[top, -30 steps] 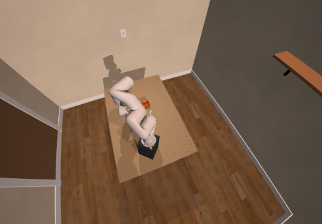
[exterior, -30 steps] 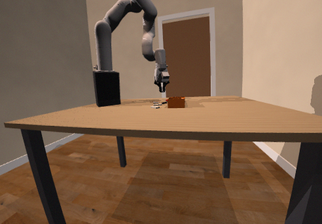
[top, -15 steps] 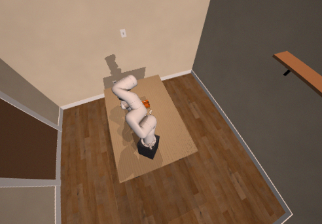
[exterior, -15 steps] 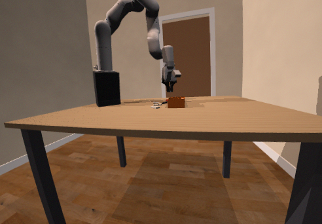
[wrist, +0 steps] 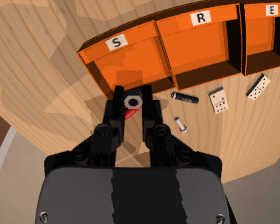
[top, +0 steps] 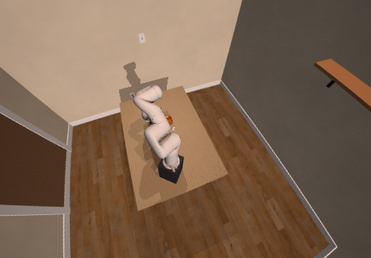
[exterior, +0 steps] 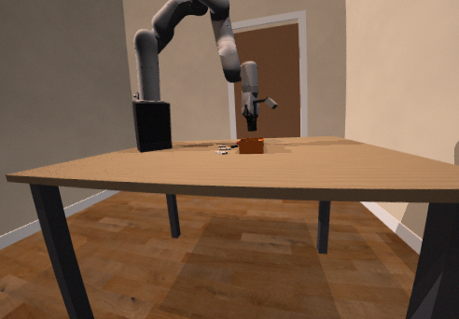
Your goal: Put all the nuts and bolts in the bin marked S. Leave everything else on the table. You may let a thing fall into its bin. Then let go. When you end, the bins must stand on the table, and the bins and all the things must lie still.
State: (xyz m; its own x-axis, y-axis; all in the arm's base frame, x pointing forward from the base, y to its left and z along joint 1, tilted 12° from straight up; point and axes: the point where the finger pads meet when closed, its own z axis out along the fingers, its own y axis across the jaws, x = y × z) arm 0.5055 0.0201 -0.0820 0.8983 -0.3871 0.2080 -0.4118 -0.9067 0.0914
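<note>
Jaws: pressed on a small nut (wrist: 132,102), which I hold at the tips of my gripper (wrist: 133,97). Its hole faces the wrist camera.

Nut place: between my fingers, in the air above the table (exterior: 326,170), not yet in any bin.

Bins: an orange row of compartments with white labels. The bin marked S (wrist: 127,63) is at the left end, then R (wrist: 197,46), then E (wrist: 267,32).

Direction to the target: in the wrist view the S bin lies at 12 o'clock from the nut, just beyond my fingertips. Its near wall seems to be almost under the nut, so I judge that a short move forward brings the nut over the opening.

Height: in the exterior view my gripper (exterior: 252,122) hangs above the orange bins (exterior: 251,145), apart from them. I think a drop from here is allowed by the task.

Other things on the table: a dark battery (wrist: 184,98) at about 3 o'clock from my fingertips, its long axis running from 9 to 3 o'clock, and a small light screw (wrist: 180,124) at 4 o'clock. Two dominoes (wrist: 219,99) (wrist: 259,87) lie further toward 3 o'clock, and these must stay.

Risk: if I open too early, the nut may hit the near wall of S and bounce out on the table.

Task progress: I judge it is early, because the screw waits outside the bins.
</note>
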